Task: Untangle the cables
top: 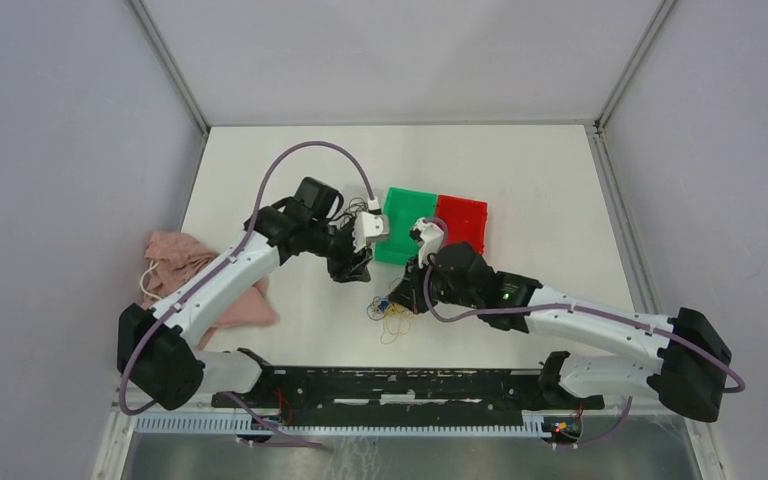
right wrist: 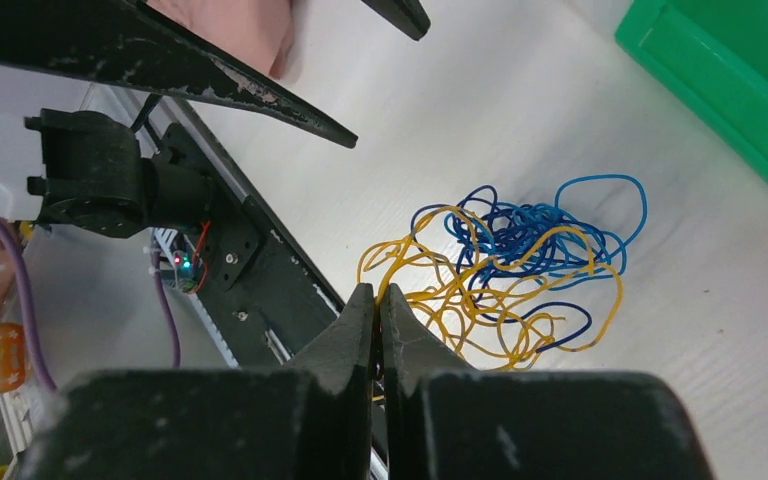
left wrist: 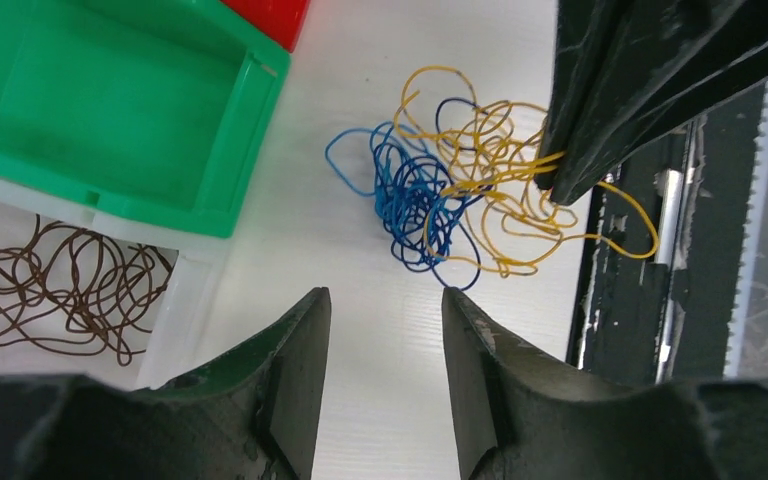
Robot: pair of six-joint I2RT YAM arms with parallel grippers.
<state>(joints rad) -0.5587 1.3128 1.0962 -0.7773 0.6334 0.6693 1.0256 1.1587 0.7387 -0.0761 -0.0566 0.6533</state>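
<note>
Top view: the left gripper point(top: 352, 266) and right gripper point(top: 400, 296) hang close together over the table point(top: 520, 170). The cables point(top: 390, 315) are bunched right at the right one's tips, too tiny here to sort by colour.

Left wrist view: the left jaws stand apart with just bare table between them. Ahead of them the blue cable point(left wrist: 410, 200) and yellow cable point(left wrist: 505, 190) are knotted together. The brown cable point(left wrist: 50, 285) sits apart, off to their left by the green bin point(left wrist: 110, 100).

Right wrist view: the right jaws are pressed tight together, pretty sure on a strand of the yellow cable, though the pinch itself is hard to make out. The blue-yellow tangle lies just ahead, a bit to the right.
</note>
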